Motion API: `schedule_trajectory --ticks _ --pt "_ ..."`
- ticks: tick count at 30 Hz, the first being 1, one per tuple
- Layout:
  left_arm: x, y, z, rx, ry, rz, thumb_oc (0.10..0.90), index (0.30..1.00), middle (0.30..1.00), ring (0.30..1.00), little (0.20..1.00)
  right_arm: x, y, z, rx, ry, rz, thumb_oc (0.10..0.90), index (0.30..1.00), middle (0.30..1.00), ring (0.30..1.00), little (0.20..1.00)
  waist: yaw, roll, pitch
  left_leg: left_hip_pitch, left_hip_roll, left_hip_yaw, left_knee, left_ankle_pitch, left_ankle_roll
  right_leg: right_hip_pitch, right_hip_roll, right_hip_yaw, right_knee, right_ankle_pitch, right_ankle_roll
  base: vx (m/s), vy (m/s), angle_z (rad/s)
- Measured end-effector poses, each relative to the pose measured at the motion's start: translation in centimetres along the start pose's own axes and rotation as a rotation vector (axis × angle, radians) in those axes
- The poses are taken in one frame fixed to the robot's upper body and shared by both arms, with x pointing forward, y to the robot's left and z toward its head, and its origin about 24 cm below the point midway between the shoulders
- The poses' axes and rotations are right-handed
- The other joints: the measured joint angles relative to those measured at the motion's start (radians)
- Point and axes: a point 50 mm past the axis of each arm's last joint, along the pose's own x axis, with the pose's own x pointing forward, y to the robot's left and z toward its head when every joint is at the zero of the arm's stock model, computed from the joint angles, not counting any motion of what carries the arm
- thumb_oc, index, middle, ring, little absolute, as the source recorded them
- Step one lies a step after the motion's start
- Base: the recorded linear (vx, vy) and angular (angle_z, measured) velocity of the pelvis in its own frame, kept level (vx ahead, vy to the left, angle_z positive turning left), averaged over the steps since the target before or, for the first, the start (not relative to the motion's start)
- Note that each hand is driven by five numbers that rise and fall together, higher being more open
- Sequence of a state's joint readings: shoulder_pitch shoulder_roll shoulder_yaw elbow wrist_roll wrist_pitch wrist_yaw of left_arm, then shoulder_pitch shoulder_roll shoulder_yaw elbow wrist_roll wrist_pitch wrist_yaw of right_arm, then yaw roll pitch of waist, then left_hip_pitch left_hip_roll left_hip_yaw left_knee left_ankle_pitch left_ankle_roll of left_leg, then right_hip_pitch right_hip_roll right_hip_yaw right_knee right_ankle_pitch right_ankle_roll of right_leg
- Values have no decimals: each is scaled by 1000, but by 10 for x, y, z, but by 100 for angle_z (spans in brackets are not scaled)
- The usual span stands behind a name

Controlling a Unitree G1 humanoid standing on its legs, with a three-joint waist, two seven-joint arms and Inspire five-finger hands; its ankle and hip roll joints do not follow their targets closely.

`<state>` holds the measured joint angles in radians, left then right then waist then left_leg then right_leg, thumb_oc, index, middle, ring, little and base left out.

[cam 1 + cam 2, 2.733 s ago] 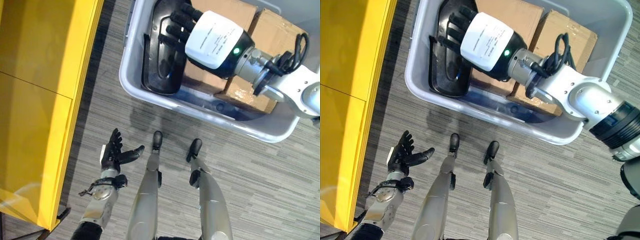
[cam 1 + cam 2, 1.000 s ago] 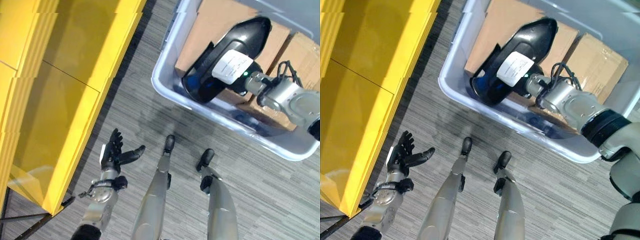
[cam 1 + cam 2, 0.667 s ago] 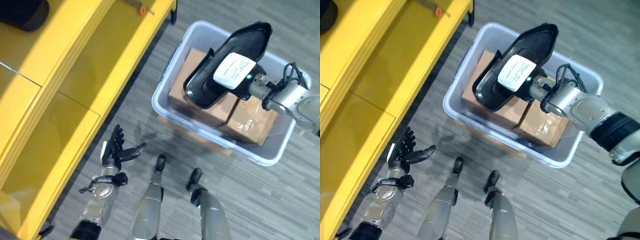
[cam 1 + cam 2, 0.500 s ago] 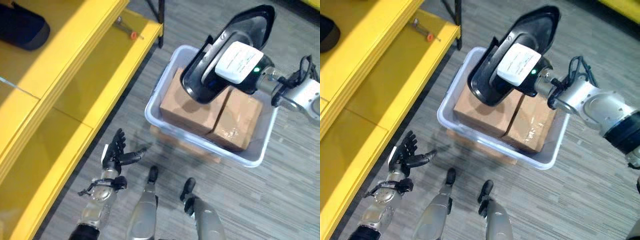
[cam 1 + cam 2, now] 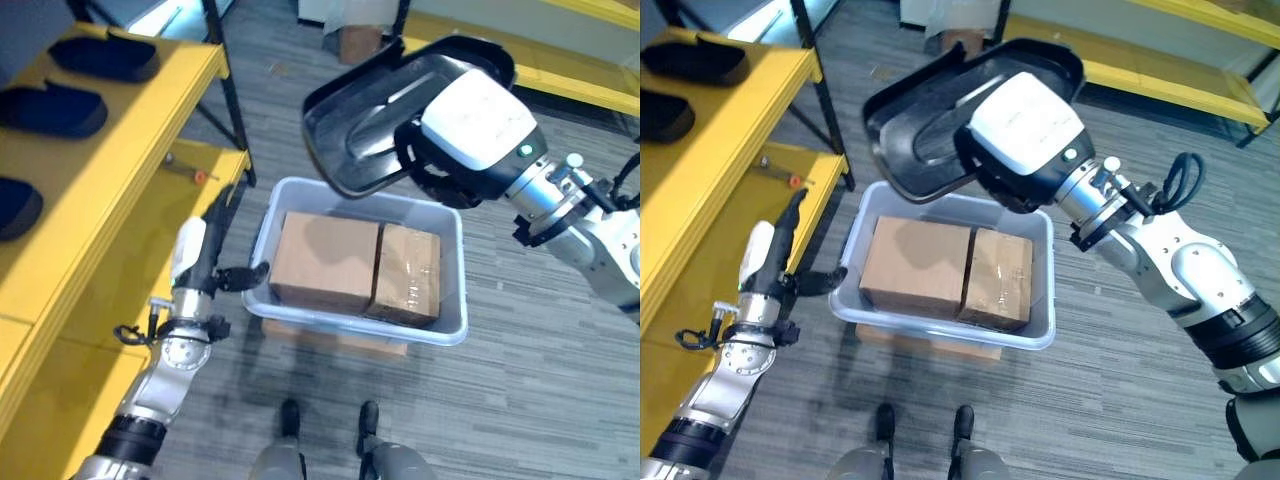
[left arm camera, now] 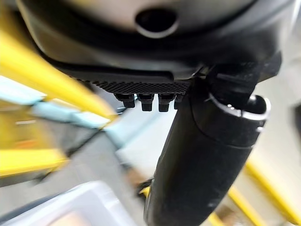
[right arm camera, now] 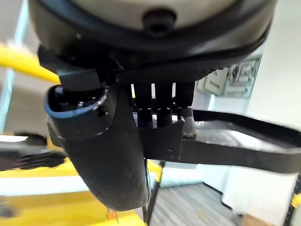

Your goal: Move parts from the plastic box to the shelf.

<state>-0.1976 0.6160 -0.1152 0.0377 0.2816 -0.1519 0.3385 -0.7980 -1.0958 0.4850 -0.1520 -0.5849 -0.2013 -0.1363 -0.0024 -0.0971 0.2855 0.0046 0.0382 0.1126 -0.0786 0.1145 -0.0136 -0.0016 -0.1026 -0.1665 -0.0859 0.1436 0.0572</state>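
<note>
Right hand (image 5: 1025,125) clamps a black moulded part (image 5: 940,120), fingers (image 7: 162,106) hooked over its rim with the thumb (image 7: 101,146) on the other side, seen clearly in the right wrist view. Part is lifted clear above the grey plastic box (image 5: 455,325), tilted, hollow side facing up, sitting at about 12 o'clock from the box. Box rests on a cardboard carton and holds two cardboard cartons (image 5: 325,262) side by side, touching. Yellow shelf (image 5: 110,190) stands at 9 o'clock from the box; its upper level carries three dark parts (image 5: 55,110) in a row, and a small tool with a red tip (image 5: 190,172) lies on the lower level. Left hand (image 5: 195,250) hovers between shelf and box, at 9 o'clock of the box's near corner, fingers straight and released, thumb pointing toward the box, holding nothing. Second yellow shelf (image 5: 1160,75) runs at 1 o'clock, well apart.
</note>
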Motion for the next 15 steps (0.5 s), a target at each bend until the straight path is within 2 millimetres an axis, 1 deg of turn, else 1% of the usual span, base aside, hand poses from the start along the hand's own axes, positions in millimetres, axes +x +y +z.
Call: schedule_trajectory --ticks 1,2,3,5,8,9,15 --pt "5 9 16 94 -119 45 900 1000 1000 1000 1000 5 -6 11 69 -36 -72 400 300 300 300 300 0 1 -6 24 7 29 0 -12 -4 9 8 33 0 0 -1 21 -20 -40" --pt "8 13 26 168 -200 65 900 1000 1000 1000 1000 6 -11 18 108 -71 -100 400 300 300 300 300 -19 8 -15 29 11 33 -1 -16 -5 13 11 37 0 -1 -2 17 -20 -42" --pt "9 14 29 198 -232 77 900 1000 1000 1000 1000 6 -13 20 124 -86 -109 400 300 300 300 300 -27 13 -22 32 12 35 -1 -17 -6 14 12 38 0 -2 -4 50 -17 -11" --pt "9 20 35 305 -300 75 900 1000 1000 1000 1000 7 -15 26 148 -114 -125 400 300 300 300 300 -33 15 -36 35 18 45 -1 -20 -10 12 19 51 0 -2 -5 41 -10 -14" --pt "9 27 38 406 -371 81 900 1000 1000 1000 1000 7 -15 29 176 -136 -126 400 300 300 300 300 -45 28 -74 37 25 47 -1 -28 -15 13 26 52 0 -6 -10 3 -8 -5" --pt "9 27 38 414 -378 82 900 1000 1000 1000 1000 7 -14 29 176 -140 -121 400 300 300 300 300 -46 31 -87 38 27 48 -1 -29 -16 13 28 53 0 -6 -11 0 0 0" --pt "8 26 40 510 -445 70 900 1000 1000 1000 1000 7 -13 31 232 -148 -106 400 300 300 300 300 -49 32 -121 53 31 52 -1 -35 -22 26 33 65 0 -13 -12 11 -2 -2"
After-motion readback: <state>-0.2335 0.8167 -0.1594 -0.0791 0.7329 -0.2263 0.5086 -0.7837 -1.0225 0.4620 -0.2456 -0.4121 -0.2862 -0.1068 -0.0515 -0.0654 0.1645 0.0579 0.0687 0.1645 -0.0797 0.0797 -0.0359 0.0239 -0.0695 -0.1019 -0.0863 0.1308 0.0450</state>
